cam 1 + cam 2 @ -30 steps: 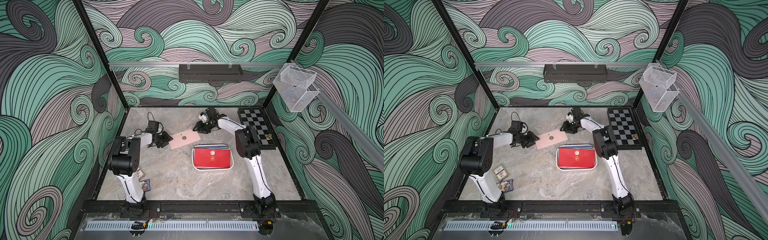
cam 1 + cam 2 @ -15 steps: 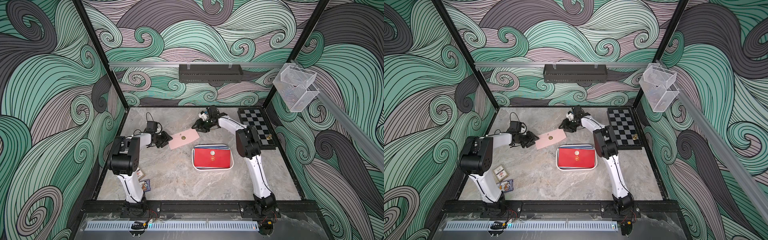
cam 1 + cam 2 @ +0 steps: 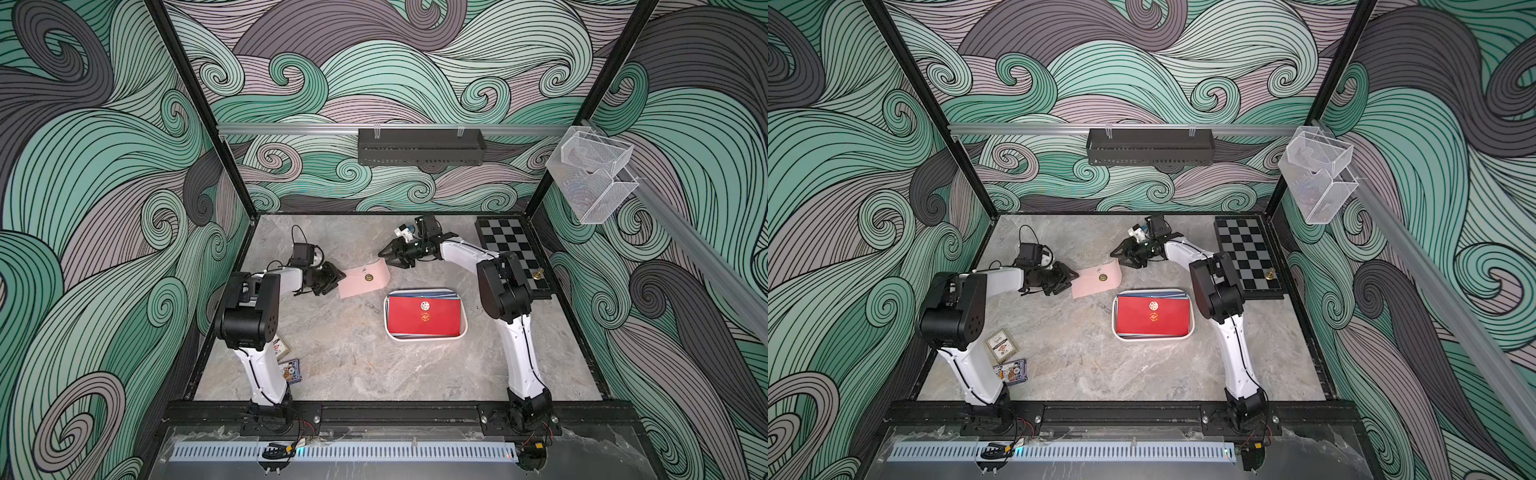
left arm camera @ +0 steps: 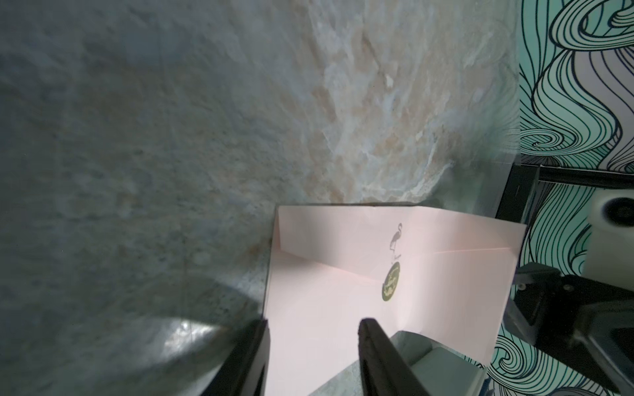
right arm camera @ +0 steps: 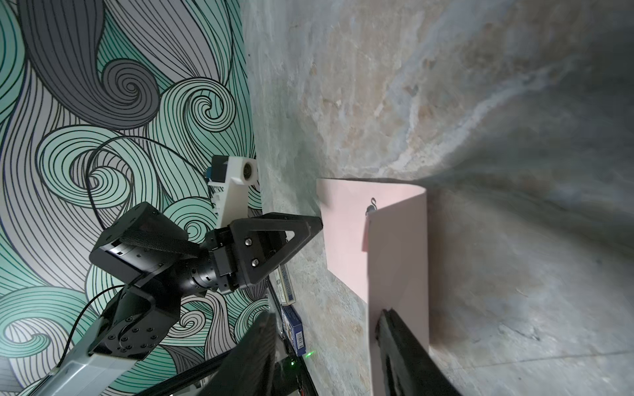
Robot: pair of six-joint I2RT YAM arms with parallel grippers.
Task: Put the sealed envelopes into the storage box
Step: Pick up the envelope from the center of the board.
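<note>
A pink sealed envelope (image 3: 365, 280) (image 3: 1096, 280) lies on the marble table between my two grippers. My left gripper (image 3: 338, 276) (image 4: 314, 324) is open at the envelope's left end, and the paper (image 4: 336, 274) shows between its spread fingers. My right gripper (image 3: 385, 258) (image 5: 327, 315) is open at the right end. One of its fingers (image 5: 394, 336) presses against that end, which is bent upward (image 5: 398, 247). The white storage box (image 3: 426, 338) (image 3: 1152, 338) sits just in front, with a red envelope (image 3: 424, 316) on top and blue edges under it.
A chessboard (image 3: 511, 253) with a small gold piece (image 3: 539, 273) lies at the back right. Two card packs (image 3: 1000, 345) (image 3: 1013, 372) sit by the left arm's base. A black shelf (image 3: 420, 146) hangs on the back wall, and clear mesh baskets (image 3: 590, 174) hang on the right wall.
My right gripper has moved left to the pink envelope's right end, which now curls upward. The left gripper has stayed at the left end.
</note>
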